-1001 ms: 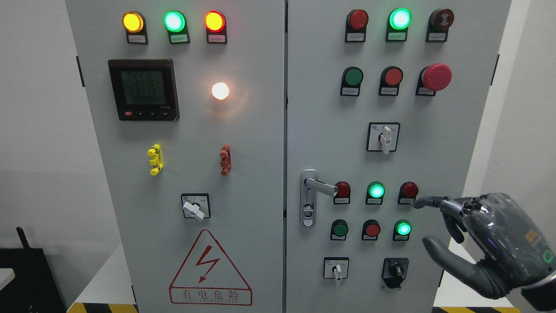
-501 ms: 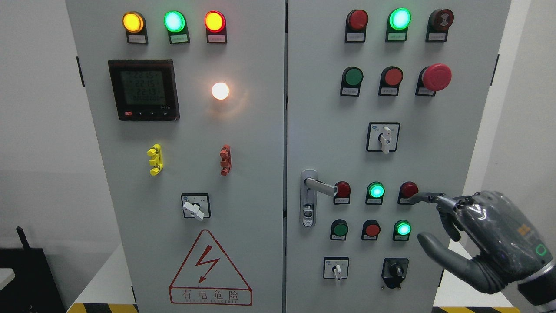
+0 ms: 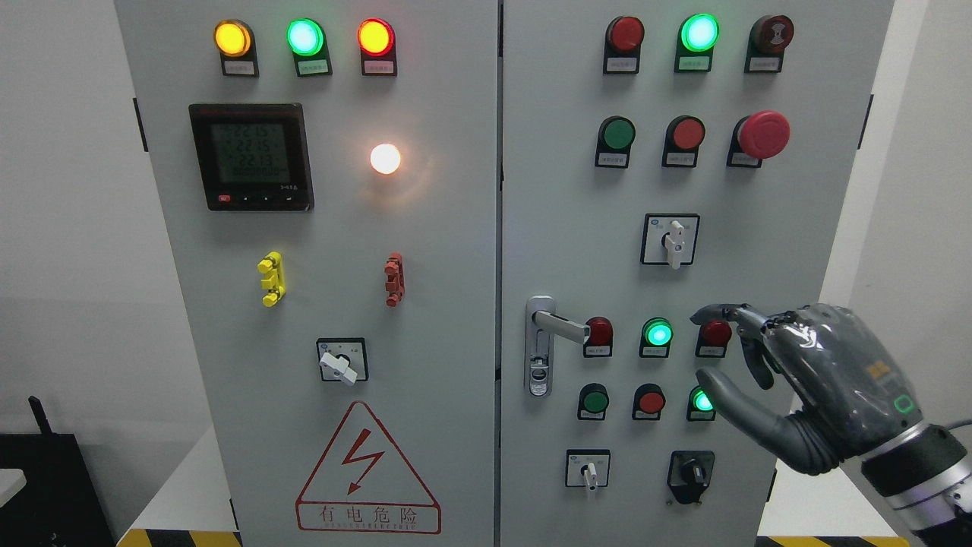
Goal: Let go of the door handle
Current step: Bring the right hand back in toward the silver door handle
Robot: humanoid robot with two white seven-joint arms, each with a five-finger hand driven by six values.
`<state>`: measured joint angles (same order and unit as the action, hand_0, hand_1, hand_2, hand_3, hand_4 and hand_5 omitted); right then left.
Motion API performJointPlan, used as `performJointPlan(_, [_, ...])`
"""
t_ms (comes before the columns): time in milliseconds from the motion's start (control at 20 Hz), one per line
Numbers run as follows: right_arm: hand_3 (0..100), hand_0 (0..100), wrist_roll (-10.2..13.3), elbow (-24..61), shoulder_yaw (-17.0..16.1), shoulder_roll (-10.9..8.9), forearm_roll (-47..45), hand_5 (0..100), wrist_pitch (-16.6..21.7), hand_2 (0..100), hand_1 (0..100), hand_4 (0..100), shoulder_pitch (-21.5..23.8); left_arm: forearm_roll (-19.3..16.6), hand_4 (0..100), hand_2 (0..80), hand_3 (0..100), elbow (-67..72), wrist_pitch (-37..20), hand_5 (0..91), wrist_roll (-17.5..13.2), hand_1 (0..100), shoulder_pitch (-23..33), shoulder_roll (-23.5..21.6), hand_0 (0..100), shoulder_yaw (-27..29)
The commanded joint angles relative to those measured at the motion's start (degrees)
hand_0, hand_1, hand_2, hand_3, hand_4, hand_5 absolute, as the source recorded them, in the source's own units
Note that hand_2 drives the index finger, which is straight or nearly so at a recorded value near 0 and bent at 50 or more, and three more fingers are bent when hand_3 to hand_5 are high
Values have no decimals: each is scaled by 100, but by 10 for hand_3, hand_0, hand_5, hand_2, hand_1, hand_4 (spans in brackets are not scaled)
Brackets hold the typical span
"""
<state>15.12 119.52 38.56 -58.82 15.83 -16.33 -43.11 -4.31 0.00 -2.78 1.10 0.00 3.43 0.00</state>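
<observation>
A silver lever door handle (image 3: 560, 327) on its long plate sits at the left edge of the grey cabinet's right door (image 3: 790, 228), pointing right. My right hand (image 3: 721, 346), dark grey, comes in from the lower right and hovers in front of the button panel, well right of the handle. Its fingers are spread and hold nothing; the index tip lies over the red lamp (image 3: 714, 333), and the thumb partly covers a green lamp (image 3: 702, 400). The left hand does not show.
The right door carries rows of red and green buttons, a red mushroom stop (image 3: 764, 134), rotary switches (image 3: 670, 240). The left door (image 3: 342, 471) has a meter display (image 3: 250, 156), lamps and a hazard triangle (image 3: 367, 471). White walls flank the cabinet; a black object (image 3: 45, 486) stands at lower left.
My right hand has moved up and to the left across the panel, closer to the handle, with its fingers still spread. The handle has not moved.
</observation>
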Motion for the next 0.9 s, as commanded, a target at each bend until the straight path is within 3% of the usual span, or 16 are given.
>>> performJointPlan(0, [1000, 459, 17, 36, 996, 432, -10, 1000, -107, 379, 0, 1000, -444, 0, 0, 0, 0, 53, -3, 0, -4, 389, -18, 0, 120, 9])
performJointPlan(300, [1000, 459, 17, 45, 1040, 441, -19, 1000, -133, 528, 0, 1000, -479, 0, 0, 0, 0, 53, -3, 0, 5, 389, -18, 0, 120, 9])
performJointPlan(651, [1000, 447, 8, 45, 1066, 424, -45, 1000, -283, 554, 0, 1000, -768, 0, 0, 0, 0, 53, -3, 0, 5, 389, -18, 0, 120, 9])
performJointPlan(851, [1000, 446, -132, 45, 1057, 432, -62, 1000, -292, 539, 0, 1000, -795, 0, 0, 0, 0, 53, -3, 0, 5, 389, -18, 0, 120, 9])
